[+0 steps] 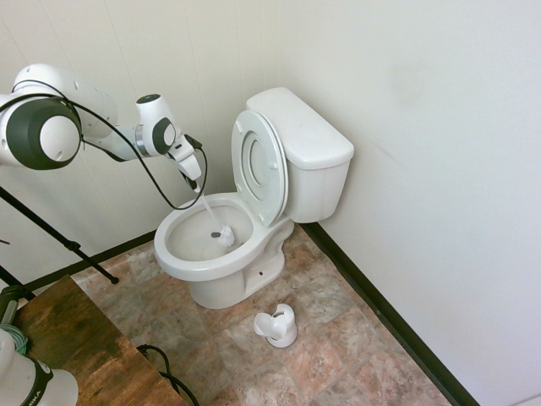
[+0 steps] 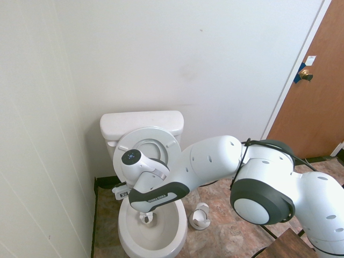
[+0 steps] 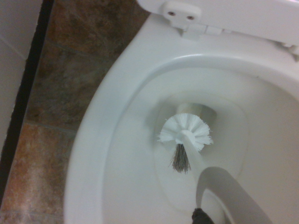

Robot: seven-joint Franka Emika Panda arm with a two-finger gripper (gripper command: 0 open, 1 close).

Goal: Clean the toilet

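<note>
Brush duty at the toilet (image 1: 224, 270): clenched the claw (image 1: 197, 185) around the handle of the white brush (image 1: 226, 236), well above the bristles, presumably to reach deep while keeping clear of the rim. Found the toilet on the floor (image 1: 317, 355), near the corner of the walls, with the tank (image 1: 308, 139) at the wall end and the bowl reaching out into the room. Noted the seat and lid (image 1: 260, 169) raised against the tank (sensible enough), leaving the whole opening free for scrubbing.

Angled the brush down from the claw into the bowl, head inside the rim and beside the drain opening (image 3: 203, 112), on the tank side of the bowl. Could not tell for certain about firm contact between bristles and porcelain. Saw a small dark tuft (image 3: 180, 159) at the head's side, probably meant for getting under the rim.

Spotted the white brush holder (image 1: 277, 326) on the floor just beside the toilet's base, handy for returning the brush afterwards. Judged the step as scrubbing, with progress unclear. Called next for slow strokes around the inner wall, minding a slipping handle or a knock against the raised seat.
</note>
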